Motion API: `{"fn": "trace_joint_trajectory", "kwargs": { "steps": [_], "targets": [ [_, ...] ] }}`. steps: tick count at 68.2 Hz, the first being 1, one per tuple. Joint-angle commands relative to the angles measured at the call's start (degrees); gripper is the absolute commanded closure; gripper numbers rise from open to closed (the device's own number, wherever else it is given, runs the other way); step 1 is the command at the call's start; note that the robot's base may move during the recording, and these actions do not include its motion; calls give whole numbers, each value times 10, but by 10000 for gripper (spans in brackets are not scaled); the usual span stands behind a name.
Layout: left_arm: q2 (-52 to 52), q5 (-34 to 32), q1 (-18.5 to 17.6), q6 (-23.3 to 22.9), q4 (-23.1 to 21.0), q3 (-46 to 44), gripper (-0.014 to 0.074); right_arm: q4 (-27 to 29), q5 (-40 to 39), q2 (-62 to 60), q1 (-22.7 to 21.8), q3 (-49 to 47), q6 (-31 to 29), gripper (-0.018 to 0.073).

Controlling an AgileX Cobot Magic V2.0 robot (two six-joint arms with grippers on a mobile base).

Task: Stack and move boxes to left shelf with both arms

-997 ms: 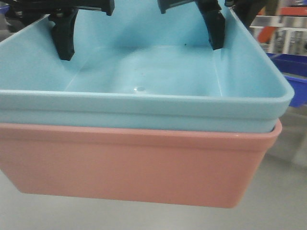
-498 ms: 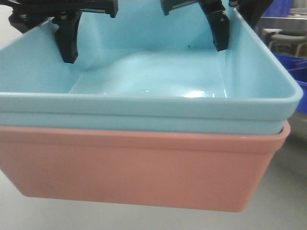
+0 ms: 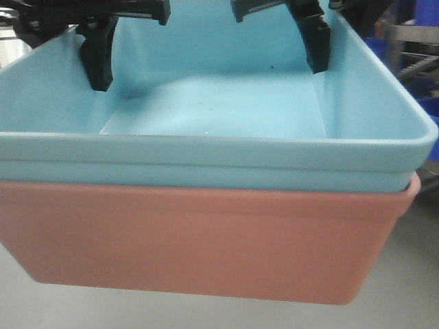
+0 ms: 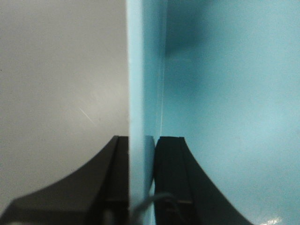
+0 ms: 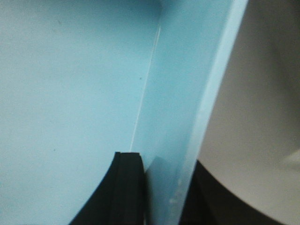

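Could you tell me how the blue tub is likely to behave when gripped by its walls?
Probably stiff: the blue tub shows a straight rim though the left gripper and right gripper each pinch only a thin wall. Likely light for its size, being empty. The smooth plastic might slip, and the pink tub nested beneath could work loose.

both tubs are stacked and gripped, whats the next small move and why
Probably carry the stack onward, level, with both grips shut. The left gripper and right gripper each clamp a side wall of the light blue tub, which sits nested in the pink tub. Only grey floor shows beneath the pink tub, no support, so releasing now would likely drop them.
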Motion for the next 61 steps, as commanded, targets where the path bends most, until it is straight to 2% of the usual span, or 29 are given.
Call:
{"fn": "trace_joint_trajectory", "kwargs": {
  "steps": [1,61],
  "targets": [
    [-27,-124,-23,0,-50,-31,608,32,-90,-24,19,-28,-10,503],
    [-27,-124,-23,0,-50,-31,608,31,-79,-24,19,-28,-10,503]
  ]
}}
